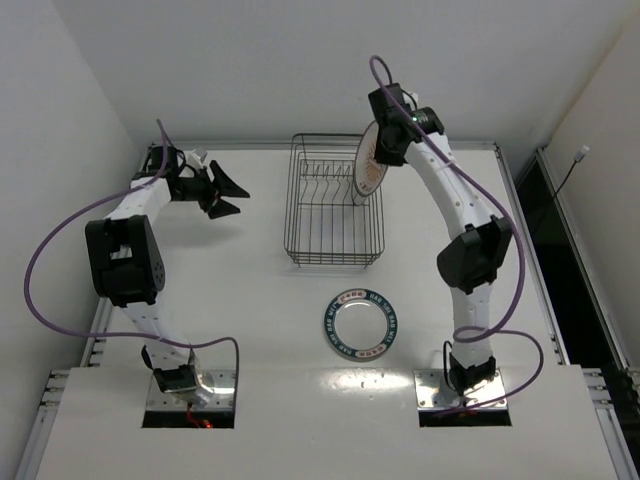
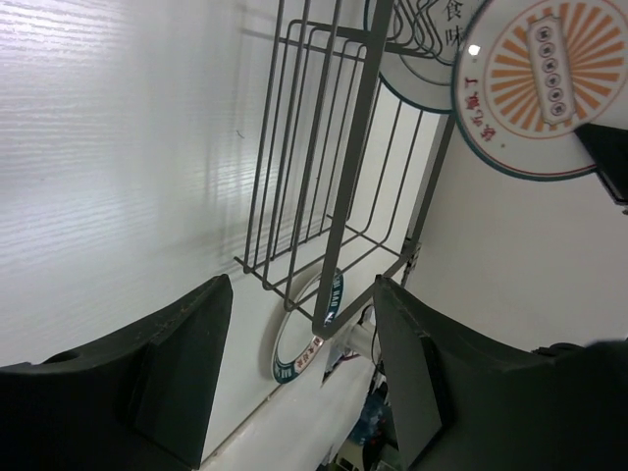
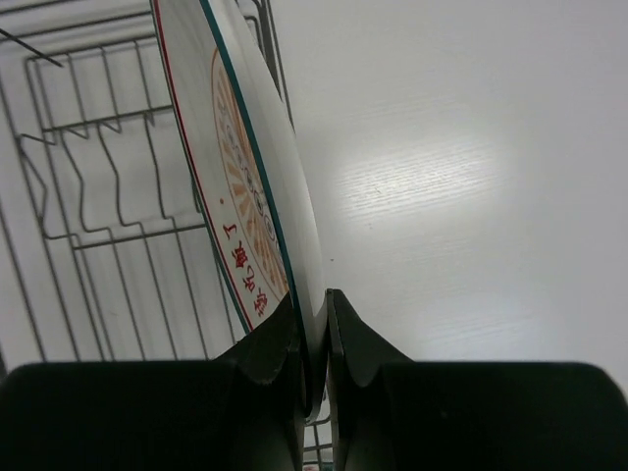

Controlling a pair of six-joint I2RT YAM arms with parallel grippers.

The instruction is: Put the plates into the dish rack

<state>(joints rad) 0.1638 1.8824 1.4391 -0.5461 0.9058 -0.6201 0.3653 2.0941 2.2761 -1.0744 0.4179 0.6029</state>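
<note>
The dark wire dish rack [image 1: 335,205] stands at the table's far middle. My right gripper [image 1: 386,148] is shut on the rim of the orange sunburst plate [image 1: 368,160], holding it on edge over the rack's far right corner. In the right wrist view both jaws pinch the plate [image 3: 245,167] at the gripper [image 3: 316,299], above the rack [image 3: 98,196]. My left gripper [image 1: 222,192] hangs open and empty left of the rack. The blue lettered plate [image 1: 361,322] lies flat in front of the rack. A white plate with dark characters [image 2: 422,59] shows behind the rack wires [image 2: 334,147].
The table's raised edge runs along the left [image 1: 100,310] and right sides. A dark gap [image 1: 560,230] lies beyond the right edge. Purple cables loop beside both arms.
</note>
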